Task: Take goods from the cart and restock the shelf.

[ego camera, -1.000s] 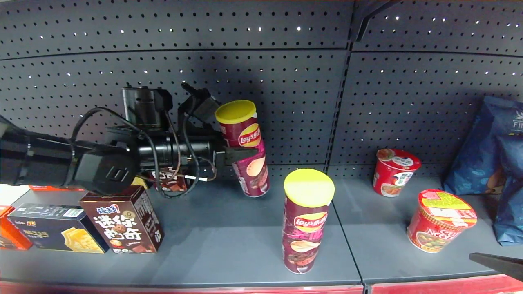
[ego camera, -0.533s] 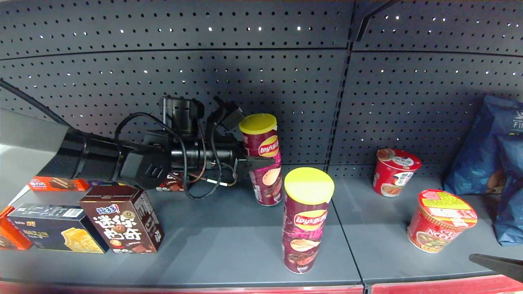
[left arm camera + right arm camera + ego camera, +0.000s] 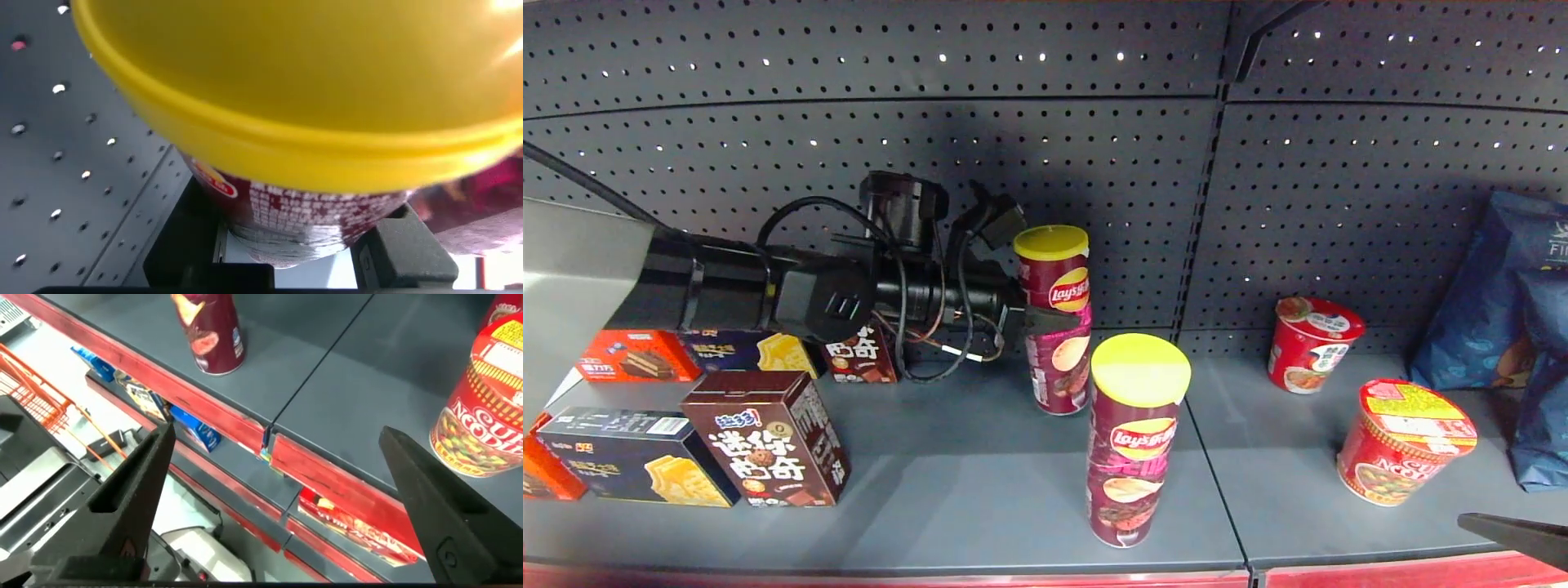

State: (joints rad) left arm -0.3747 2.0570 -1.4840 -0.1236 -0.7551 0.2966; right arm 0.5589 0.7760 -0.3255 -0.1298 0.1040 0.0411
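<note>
A maroon chip can (image 3: 1055, 282) with a yellow lid stands upright near the back of the dark shelf (image 3: 980, 482). My left gripper (image 3: 1052, 320) is shut on its middle, coming in from the left. The left wrist view shows the can's yellow lid (image 3: 327, 73) close up, with the can body (image 3: 302, 216) between the black fingers (image 3: 189, 245). Whether its base touches the shelf, I cannot tell. A second, identical can (image 3: 1135, 441) stands nearer the front edge. My right gripper (image 3: 286, 506) hangs open near the shelf's red front edge (image 3: 212, 416).
Snack boxes (image 3: 768, 437) line the left of the shelf. Two red noodle cups (image 3: 1405, 441) and blue bags (image 3: 1527, 327) sit on the right. Perforated panels back the shelf. An orange cart (image 3: 33, 400) stands below. Free shelf floor lies between the boxes and the front can.
My left arm carried the chip can to the right and down toward the back of the shelf, and the can went from tilted to upright. The right gripper stayed put.
</note>
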